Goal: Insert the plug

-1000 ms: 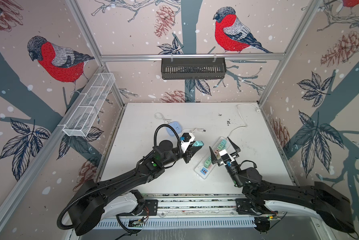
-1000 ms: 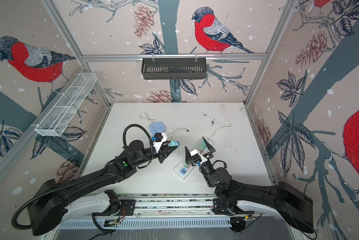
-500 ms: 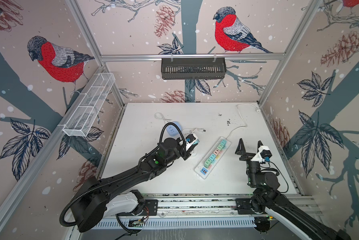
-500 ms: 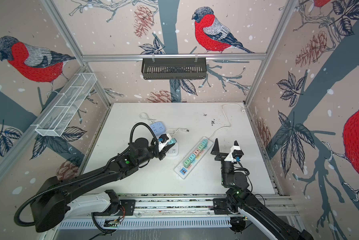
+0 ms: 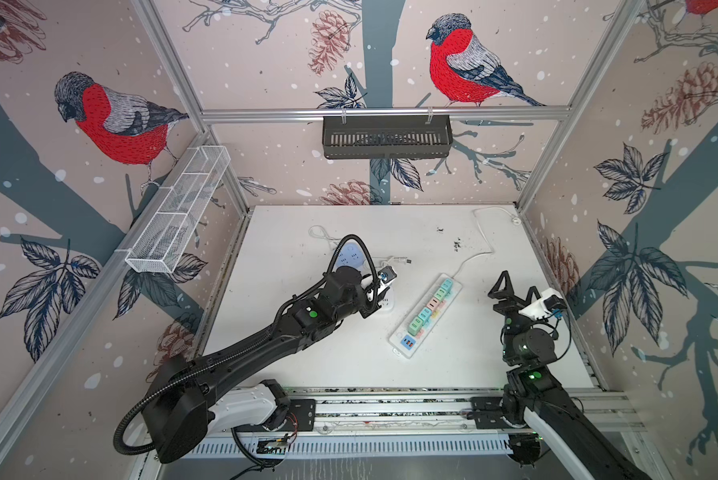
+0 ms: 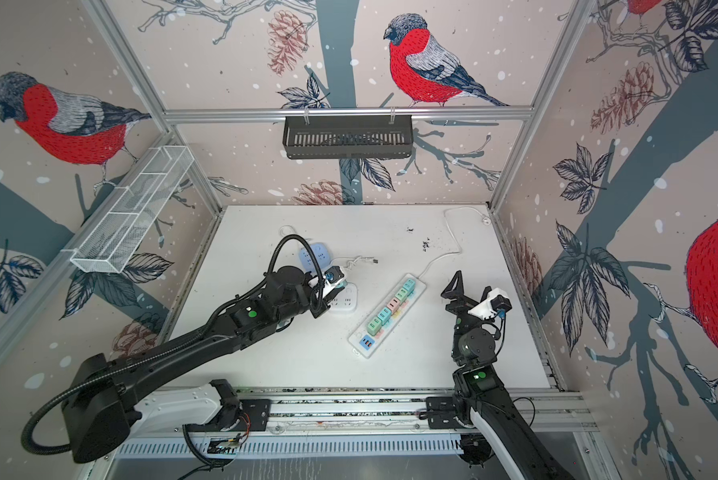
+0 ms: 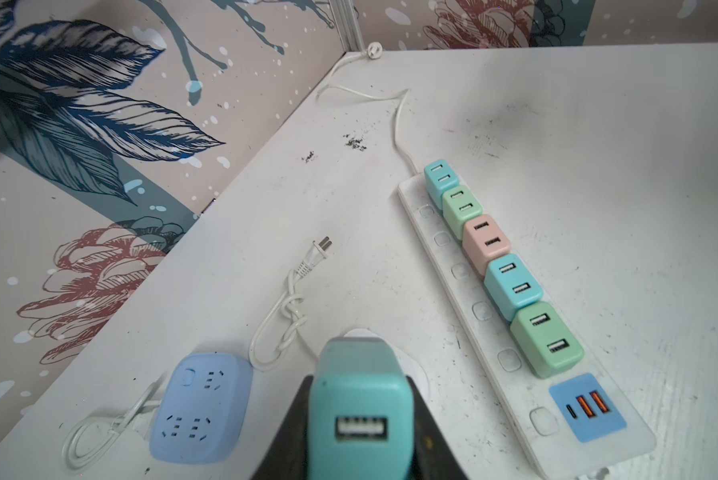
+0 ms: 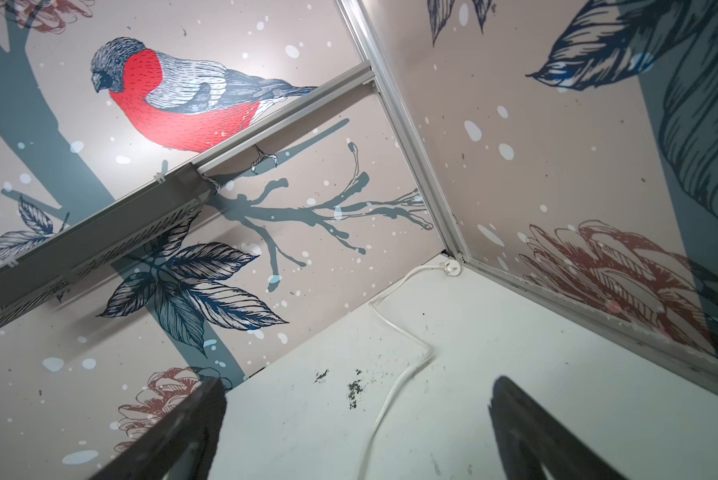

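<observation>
We see the left pincer (image 7: 357, 384) clamped on the teal plug (image 7: 361, 419) over the white socket (image 6: 347, 299), beside the blue socket (image 7: 201, 407). The right pincer (image 8: 355, 388) gapes wide, empty, raised near the power strip (image 5: 426, 318).

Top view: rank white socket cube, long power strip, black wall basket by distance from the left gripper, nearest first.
From the left gripper, holding the teal charger, in a top view:
1. White socket cube: just below the fingers.
2. Long power strip: on the table to its right.
3. Black wall basket: hung on the back rail, farthest.
</observation>
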